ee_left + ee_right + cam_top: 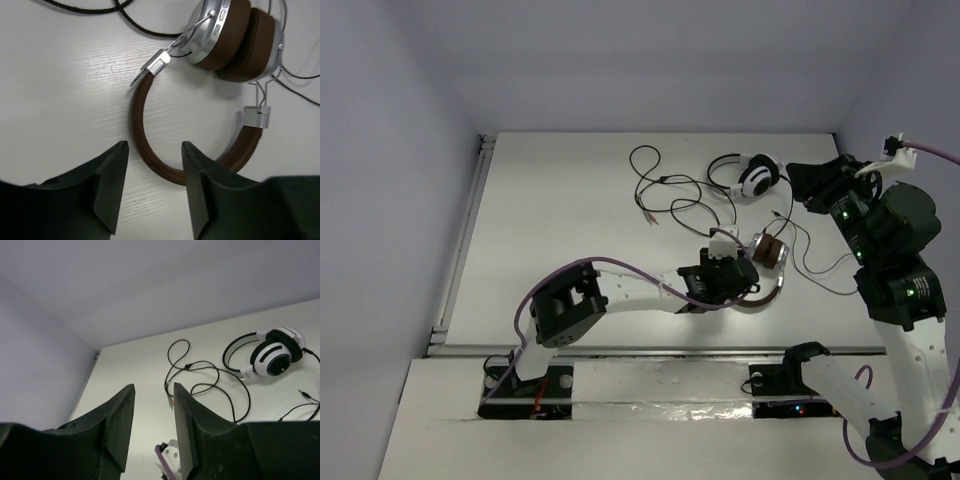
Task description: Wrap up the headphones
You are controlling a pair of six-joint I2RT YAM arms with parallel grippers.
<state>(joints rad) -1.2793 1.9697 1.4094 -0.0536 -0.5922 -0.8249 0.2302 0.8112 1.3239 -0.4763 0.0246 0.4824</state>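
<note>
Since the left end effector (pixel 152 150) hangs, jaws apart, over the brown band of the headphones (pixel 220 40), which lie on the counter (pixel 60 100) right of middle with ear cups folded together, it should drop straight so the band sits squarely between the jaws before closing. The right end effector (pixel 154 390), raised at the right, apart and empty, would best take the thin cable (pixel 301 76) near the cups and wind it without slack.

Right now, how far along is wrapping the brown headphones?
Done: nothing; the black cable lies loose on the table. In hand: the open left gripper hangs over the brown headband, not yet closed on it. Left: grasping the headphones and winding the cable; the right gripper is raised, open and empty.
</note>
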